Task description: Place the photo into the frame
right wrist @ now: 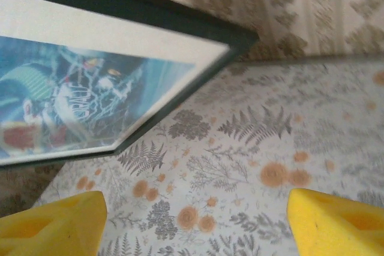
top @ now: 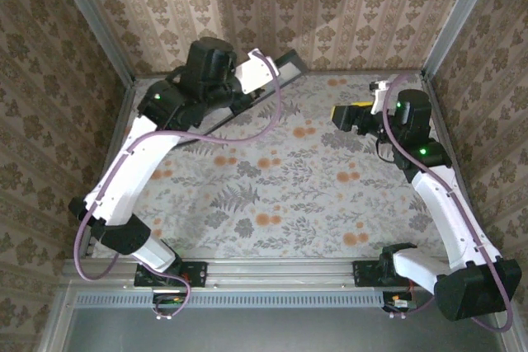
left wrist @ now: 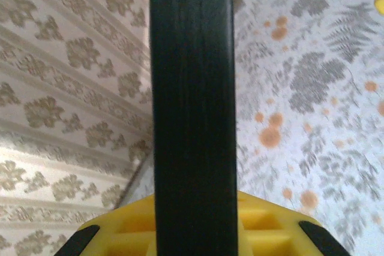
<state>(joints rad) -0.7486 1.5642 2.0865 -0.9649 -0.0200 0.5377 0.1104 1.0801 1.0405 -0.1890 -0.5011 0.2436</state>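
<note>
Across the whole table top, also beneath the frame (right wrist: 150, 10), lies the flowered tablecloth (top: 272, 195). To the right of the frame, with a stretch of cloth between them, the right gripper (right wrist: 195, 223) hovers with its yellow fingers (right wrist: 54, 226) spread wide and nothing between them. It looks toward the frame's right corner.

Further back, the left gripper (left wrist: 195, 226) pinches one black bar of the frame, and the bar runs straight up through the middle of its jaws. The frame is in the far left corner, close in front of the patterned wall (top: 289, 6), and it seems to be tilted. I cannot tell whether its lower edge rests on the cloth.

The photo (right wrist: 78, 100) shows inside the frame's opening, with its cream border against the black bars and the blue picture facing the right gripper. So I judge that the photo is already seated, and that what remains is to bring the framed picture down safely.

To do this well, the left pinch should not loosen, because one grip on one bar lets the frame swing. The lowering should be slow and away from the wall. The right gripper could come under the free corner to steady it, touching only the black bar and never the face of the photo.
</note>
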